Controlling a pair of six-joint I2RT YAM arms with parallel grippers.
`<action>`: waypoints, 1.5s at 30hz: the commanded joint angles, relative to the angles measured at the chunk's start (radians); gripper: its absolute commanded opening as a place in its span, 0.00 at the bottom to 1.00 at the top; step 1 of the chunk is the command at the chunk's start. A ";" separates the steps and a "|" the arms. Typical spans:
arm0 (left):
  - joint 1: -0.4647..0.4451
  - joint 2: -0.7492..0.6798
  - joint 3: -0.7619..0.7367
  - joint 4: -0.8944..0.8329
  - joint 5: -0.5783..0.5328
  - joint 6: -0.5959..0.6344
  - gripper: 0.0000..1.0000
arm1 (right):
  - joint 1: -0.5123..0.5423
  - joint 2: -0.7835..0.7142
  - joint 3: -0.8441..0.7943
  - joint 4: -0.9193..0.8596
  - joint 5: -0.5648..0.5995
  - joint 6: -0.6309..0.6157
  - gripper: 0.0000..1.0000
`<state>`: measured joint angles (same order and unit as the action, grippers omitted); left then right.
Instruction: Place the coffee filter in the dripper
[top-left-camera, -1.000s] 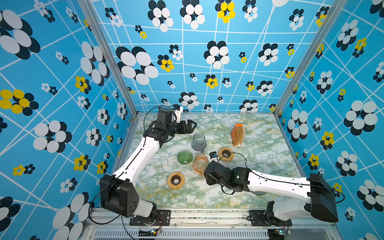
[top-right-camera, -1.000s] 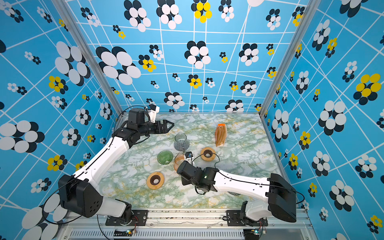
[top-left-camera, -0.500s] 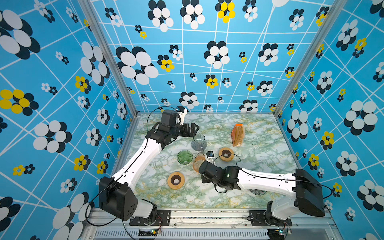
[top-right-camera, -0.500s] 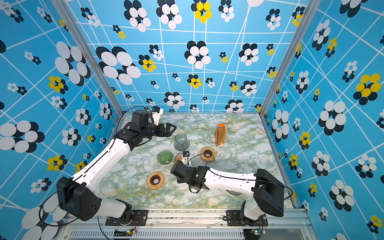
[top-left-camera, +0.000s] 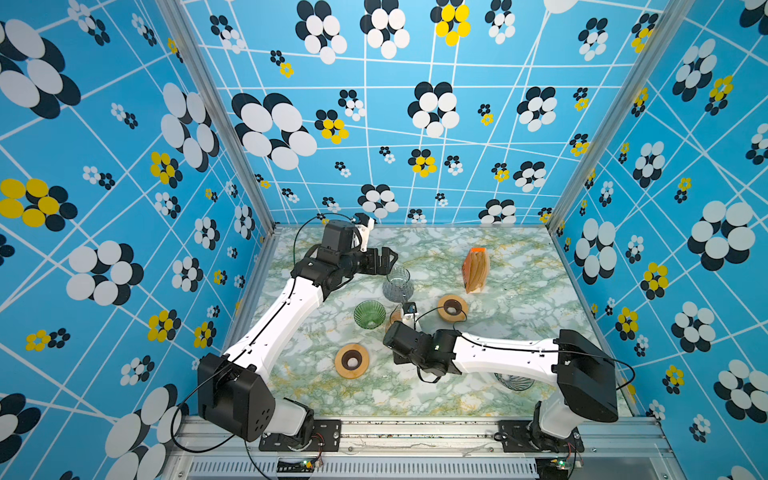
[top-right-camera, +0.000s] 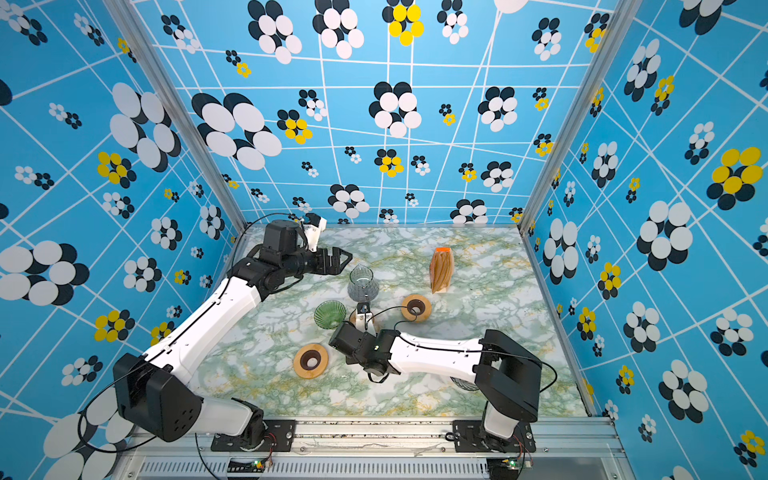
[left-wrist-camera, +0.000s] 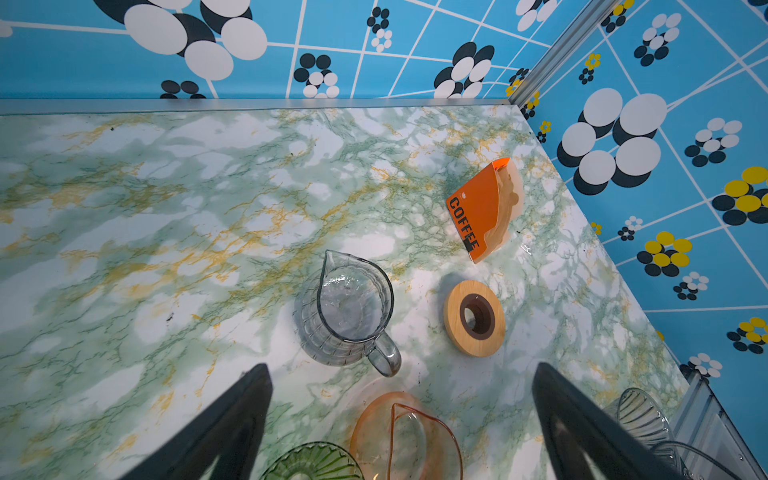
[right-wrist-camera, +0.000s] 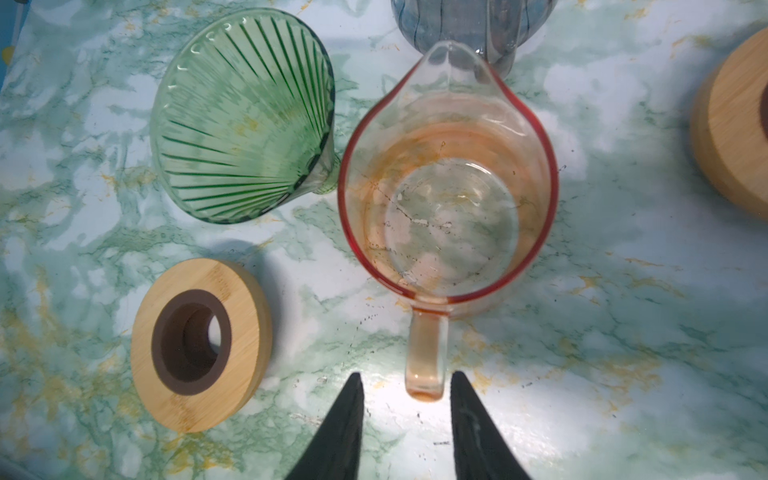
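The job has hardly begun. The pack of coffee filters (left-wrist-camera: 484, 208), orange with the word COFFEE on it, lies on the tabletop (left-wrist-camera: 145, 187) near the far right corner, well apart from both hands. No loose filter shows anywhere. The green dripper (right-wrist-camera: 245, 116) sits just beside the orange jug (right-wrist-camera: 449, 187) and is empty. It stands upright with its wide mouth up. The right hand (right-wrist-camera: 406, 376) is low at the orange jug's handle (right-wrist-camera: 426, 357), with one finger on each side of it. The fingers are a little apart and there is a thin gap by the handle, so the hand is not squeezing it yet. The left hand (top-left-camera: 380, 261) hangs above the clear jug (left-wrist-camera: 347, 307) near the back, with its fingers spread wide and nothing in them. I think the step in hand is getting things ready: taking hold of the orange jug so the dripper can have a place to stand. Next, the right hand needs to pinch the handle firmly, because glass is slippery and the handle is thin. After that the dripper has to stay with its wide mouth up, maybe on a wooden ring (right-wrist-camera: 199, 345). Then one filter has to be pulled from the pack, opened and set inside.
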<state>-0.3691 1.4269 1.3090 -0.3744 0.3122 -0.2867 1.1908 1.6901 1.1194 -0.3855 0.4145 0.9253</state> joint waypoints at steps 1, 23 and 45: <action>-0.002 -0.022 0.018 -0.018 -0.016 0.021 0.99 | 0.006 0.021 0.032 -0.028 0.036 0.011 0.36; -0.001 -0.025 0.016 -0.019 -0.024 0.027 0.99 | 0.005 0.066 0.050 -0.065 0.096 0.010 0.24; -0.001 -0.023 0.021 -0.026 -0.030 0.030 0.99 | 0.006 -0.050 -0.050 -0.078 0.105 0.001 0.18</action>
<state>-0.3691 1.4265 1.3094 -0.3897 0.2966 -0.2752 1.1908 1.6932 1.1004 -0.4248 0.4934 0.9245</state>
